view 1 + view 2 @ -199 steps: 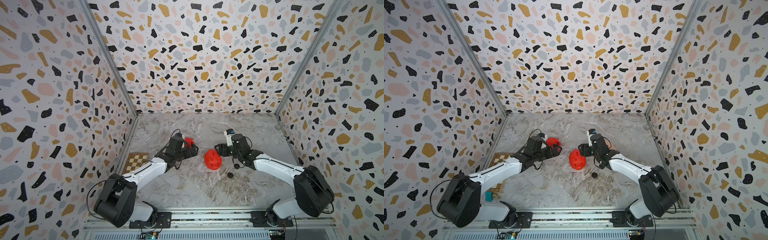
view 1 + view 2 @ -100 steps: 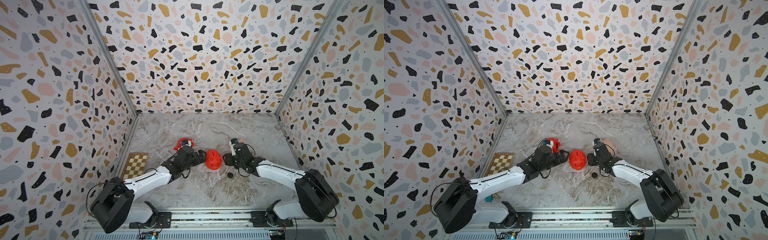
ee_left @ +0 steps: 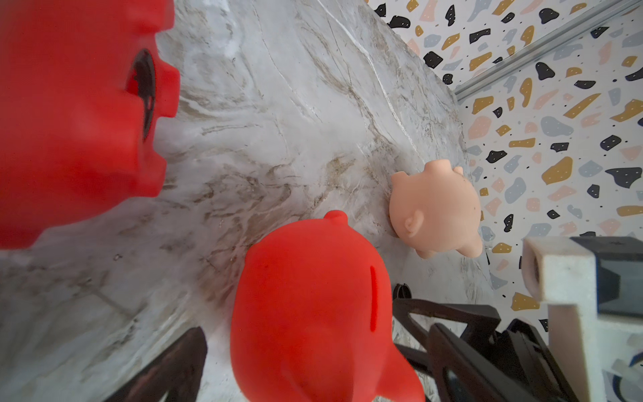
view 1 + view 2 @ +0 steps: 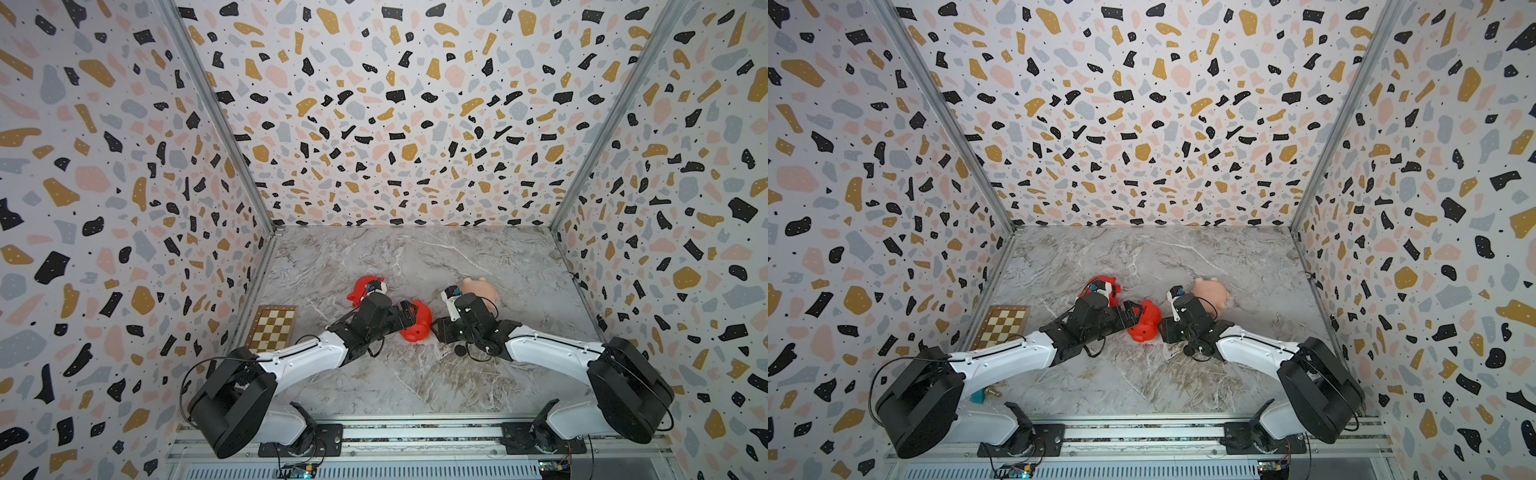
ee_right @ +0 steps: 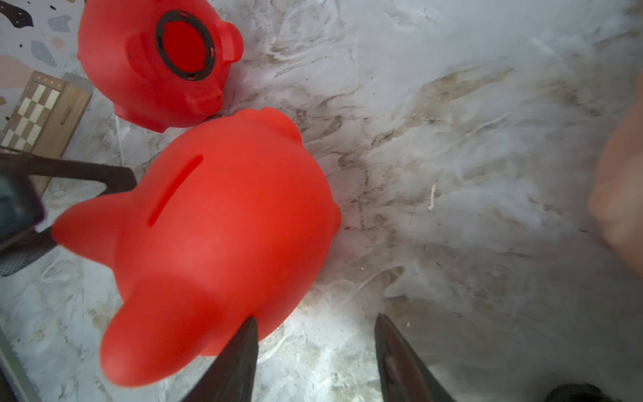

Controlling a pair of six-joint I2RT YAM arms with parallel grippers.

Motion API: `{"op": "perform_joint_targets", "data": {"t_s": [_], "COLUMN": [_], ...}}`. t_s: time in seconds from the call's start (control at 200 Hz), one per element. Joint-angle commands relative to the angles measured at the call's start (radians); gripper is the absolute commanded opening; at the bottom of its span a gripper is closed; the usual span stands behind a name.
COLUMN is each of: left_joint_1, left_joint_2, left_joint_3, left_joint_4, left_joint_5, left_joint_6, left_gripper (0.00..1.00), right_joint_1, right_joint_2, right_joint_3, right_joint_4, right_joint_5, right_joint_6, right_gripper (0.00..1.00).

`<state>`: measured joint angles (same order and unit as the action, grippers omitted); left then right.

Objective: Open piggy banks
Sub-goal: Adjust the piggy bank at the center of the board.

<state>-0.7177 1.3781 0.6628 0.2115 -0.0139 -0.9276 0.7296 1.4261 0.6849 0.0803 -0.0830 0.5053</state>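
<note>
Bright red plastic piggy bank [image 4: 419, 325] upright mid-table [image 4: 415, 374], snout toward the bases. Left pincer [image 4: 408, 315] gapes wide at its head; right pincer [image 5: 315, 322], half-open and empty, sits beside its flank.

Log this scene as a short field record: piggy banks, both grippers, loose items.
middle red piggy bank: upright, coin slot up
other red piggy bank: tipped over, belly hole open, no plug in it
pink piggy bank: apart from both red ones, belly unseen
left gripper: open, straddling the middle red piggy bank
right gripper: open, beside the same pig, nothing between the jaws
black plug: loose on the table near the right gripper
chessboard: at the table's left edge
</note>
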Motion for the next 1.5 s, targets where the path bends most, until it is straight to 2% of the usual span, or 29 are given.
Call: {"op": "perform_joint_targets", "data": {"t_s": [0.0,0.185,0.355,0.556,0.661,0.836,0.986,1.081,1.291,1.497], "left_joint_1": [-0.006,-0.006,-0.006,-0.006,-0.006,0.002,0.038,0.053,0.081,0.093], "left_joint_2": [0.027,0.116,0.204,0.277,0.31,0.333,0.354,0.34,0.279,0.227], "left_joint_3": [-0.016,-0.026,-0.029,-0.036,-0.034,-0.042,-0.034,-0.05,-0.072,-0.058], "left_joint_4": [0.106,0.282,0.406,0.486,0.483,0.464,0.439,0.439,0.396,0.309], "left_joint_5": [-0.017,0.018,0.045,0.062,0.062,0.039,0.085,0.085,0.078,0.051], "left_joint_6": [0.025,0.088,0.094,0.067,0.06,-0.032,-0.073,-0.075,-0.049,0.005], "left_gripper": [0.99,0.99,1.0,0.87,0.79,0.69,0.58,0.58,0.67,0.68], "right_joint_1": [0.004,-0.027,-0.069,-0.106,-0.12,-0.127,-0.127,-0.126,-0.127,-0.127], "right_joint_2": [-0.007,-0.045,-0.079,-0.124,-0.12,-0.12,-0.117,-0.118,-0.127,-0.126], "right_joint_3": [0.018,-0.023,-0.069,-0.113,-0.113,-0.113,-0.113,-0.108,-0.102,-0.094], "right_joint_4": [0.002,0.007,0.019,0.052,0.053,0.06,0.071,0.072,0.074,0.076], "right_joint_5": [0.012,0.01,0.008,-0.004,-0.012,-0.02,-0.03,-0.031,-0.029,-0.04], "right_joint_6": [0.006,-0.007,-0.005,0.001,-0.003,-0.005,-0.004,-0.004,-0.002,-0.004], "right_gripper": [0.54,0.55,0.54,0.54,0.55,0.55,0.55,0.55,0.55,0.55]}}
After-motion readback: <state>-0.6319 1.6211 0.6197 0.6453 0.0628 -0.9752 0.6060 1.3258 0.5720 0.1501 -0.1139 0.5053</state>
